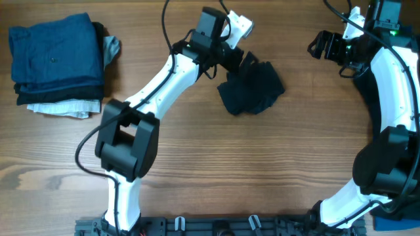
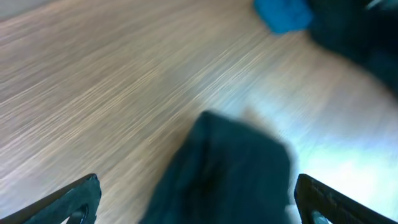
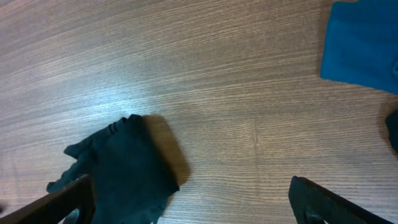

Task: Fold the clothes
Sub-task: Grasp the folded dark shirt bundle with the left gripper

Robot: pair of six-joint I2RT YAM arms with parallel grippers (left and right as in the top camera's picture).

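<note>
left gripper (image 2: 196, 190) sits over the shirt (image 1: 251, 88), jaws wide apart, nothing clamped. in the left wrist view the two fingers (image 2: 78, 199) are at the bottom corners and the dark shirt lies between them on the table (image 1: 262, 164). i can't tell if either finger touches the cloth, that view is blurred

the shirt is a crumpled near-black heap, upper middle of the table, unfolded, just beside the left wrist

right gripper (image 3: 189, 196) hangs at the far right, well apart from the shirt, jaws apart too and empty. in the right wrist view its fingers (image 3: 68, 202) are in the bottom corners with bare wood between them, and the shirt shows at lower left, near the left finger but not gripped

stack (image 1: 56, 62) of folded clothes is at the top left corner of the table: mid blue on top, a dark layer under it, white at the bottom, something grey poking out on its right side

blue cloth (image 3: 364, 43) shows at the top right of the right wrist view, can't tell what it is
</note>
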